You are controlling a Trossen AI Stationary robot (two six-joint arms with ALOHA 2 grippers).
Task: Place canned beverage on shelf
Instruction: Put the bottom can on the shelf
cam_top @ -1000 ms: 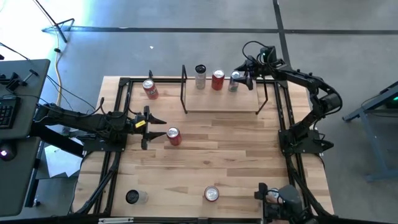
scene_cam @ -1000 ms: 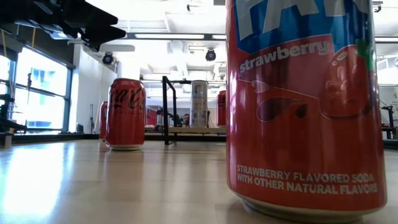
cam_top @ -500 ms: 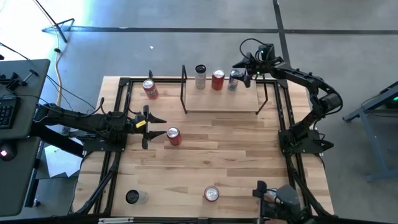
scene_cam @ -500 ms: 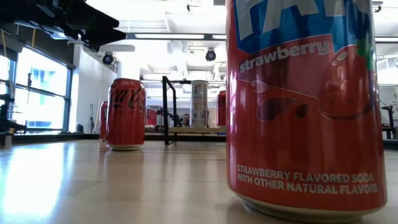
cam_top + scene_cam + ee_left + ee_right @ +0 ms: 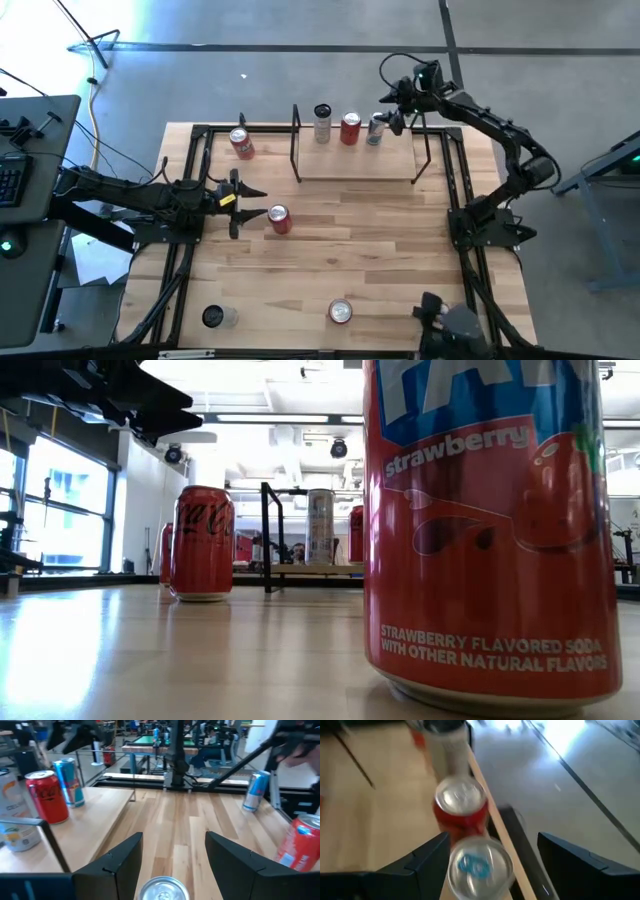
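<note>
Three cans are counted on the shelf (image 5: 355, 160) at 12 o'clock; five more are on the tabletop (image 5: 380, 240). The right gripper (image 5: 396, 106) is raised, spread wide, above the blue-topped can (image 5: 374, 129). The left gripper (image 5: 247, 205), parted, is near the Coca-Cola can (image 5: 279, 218).

Bench (image 5: 380, 240), light wood: carrying the shelf (image 5: 355, 165) at its far edge, plus five loose cans (image 5: 279, 219). Shelf board holding three upright cans in a row: silver can (image 5: 322, 123), red can (image 5: 349, 129), blue-topped can (image 5: 375, 130).
</note>
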